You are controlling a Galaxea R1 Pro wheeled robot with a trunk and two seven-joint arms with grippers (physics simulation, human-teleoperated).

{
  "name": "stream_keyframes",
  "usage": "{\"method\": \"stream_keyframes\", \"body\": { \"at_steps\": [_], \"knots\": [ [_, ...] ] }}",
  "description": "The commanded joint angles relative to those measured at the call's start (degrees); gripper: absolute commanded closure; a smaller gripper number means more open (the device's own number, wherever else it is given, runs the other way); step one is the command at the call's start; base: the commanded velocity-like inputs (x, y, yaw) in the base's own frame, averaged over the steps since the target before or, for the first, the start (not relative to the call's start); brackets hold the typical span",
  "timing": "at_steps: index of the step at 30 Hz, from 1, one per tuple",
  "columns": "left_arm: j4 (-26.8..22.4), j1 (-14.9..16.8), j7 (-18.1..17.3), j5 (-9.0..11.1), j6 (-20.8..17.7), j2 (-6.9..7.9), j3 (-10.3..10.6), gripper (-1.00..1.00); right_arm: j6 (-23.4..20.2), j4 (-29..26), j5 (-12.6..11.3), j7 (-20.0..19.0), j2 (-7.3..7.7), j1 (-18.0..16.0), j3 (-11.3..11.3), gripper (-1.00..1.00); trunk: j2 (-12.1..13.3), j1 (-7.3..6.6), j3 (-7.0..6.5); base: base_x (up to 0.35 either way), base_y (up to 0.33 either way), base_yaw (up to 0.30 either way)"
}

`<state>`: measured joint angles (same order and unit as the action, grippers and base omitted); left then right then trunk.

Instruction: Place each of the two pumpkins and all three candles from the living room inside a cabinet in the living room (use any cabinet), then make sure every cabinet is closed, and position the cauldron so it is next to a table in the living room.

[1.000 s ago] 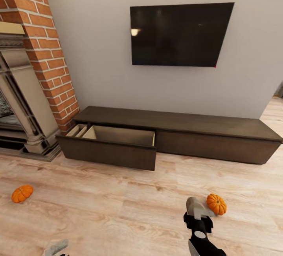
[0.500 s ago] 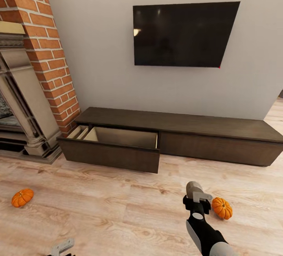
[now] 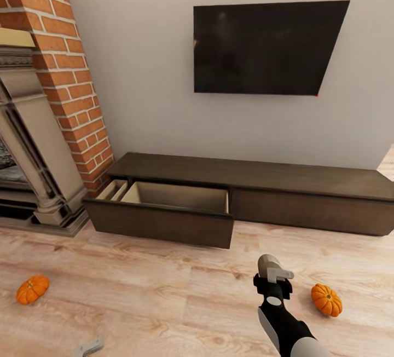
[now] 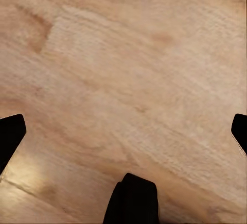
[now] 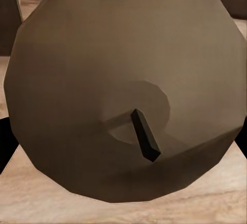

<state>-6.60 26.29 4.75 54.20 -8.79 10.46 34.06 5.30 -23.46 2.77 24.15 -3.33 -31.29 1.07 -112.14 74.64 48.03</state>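
- Since the earlier frame the whole head view has swung, so the right-hand pumpkin (image 3: 326, 299) now sits farther toward lower right.
- Right pincer (image 3: 272, 271) appears closed on a candle (image 5: 126, 87), wick toward the wrist camera.
- Open cabinet (image 3: 164, 220) drawer lies ahead, upper left of that pincer.
- Left pincer (image 3: 90, 347): spread over bare floor (image 4: 134, 69), holding nothing.

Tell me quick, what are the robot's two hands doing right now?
Left gripper: open, nothing between its fingers, just wooden floor below.
Right gripper: shut on a candle, wick facing its camera.
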Motion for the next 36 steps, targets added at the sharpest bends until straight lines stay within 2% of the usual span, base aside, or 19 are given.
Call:
{"method": "stream_keyframes", "body": {
  "at_steps": [1, 10, 17, 19, 24, 29, 36],
  "knots": [
    [0.0, 0.0, 0.0, 0.0, 0.0, 0.0, 0.0, -1.0, 0.0, 0.0, 0.0, 0.0, 0.02, 0.0, 0.0, 1.0, 0.0, 0.0, -0.04, 0.211, 0.257, -0.217],
    [0.0, 0.0, 0.0, 0.0, 0.0, 0.0, 0.0, -1.0, 0.0, 0.0, -0.1, 0.0, 0.15, 0.0, 0.2, 1.0, 0.0, 0.0, -0.44, 0.219, 0.255, -0.253],
    [0.0, -0.1, -0.1, 0.0, 0.0, 0.0, 0.0, -1.0, -0.1, 0.2, -0.1, 0.1, 0.21, 0.0, 0.0, 1.0, 0.0, 0.0, -0.46, 0.225, 0.253, -0.025],
    [0.0, -0.1, -0.1, 0.0, 0.0, -0.05, 0.0, -1.0, -5.3, -0.3, 0.0, 0.0, 0.43, 0.0, 0.1, 1.0, 0.0, 0.0, -0.46, 0.218, 0.224, 0.0],
    [0.0, -0.1, -0.1, 0.0, 0.0, -0.06, 0.0, -1.0, -11.5, -3.0, 0.1, -0.1, 0.49, 0.0, 0.0, 1.0, 0.0, 0.0, -0.46, 0.089, 0.071, 0.0],
    [0.0, -0.1, -0.1, 0.0, 0.0, -0.15, 0.0, -1.0, -19.9, -10.5, 0.1, -0.3, 0.27, 0.0, -0.1, 1.0, 0.0, 0.0, -0.46, 0.012, 0.01, 0.0],
    [0.0, -0.1, -0.2, -0.1, 0.0, -0.75, 0.0, -1.0, -39.2, -31.6, -0.1, -0.3, 0.09, 0.2, 0.1, 1.0, 0.0, 0.0, -0.46, 0.002, 0.002, 0.0]
  ]
}}
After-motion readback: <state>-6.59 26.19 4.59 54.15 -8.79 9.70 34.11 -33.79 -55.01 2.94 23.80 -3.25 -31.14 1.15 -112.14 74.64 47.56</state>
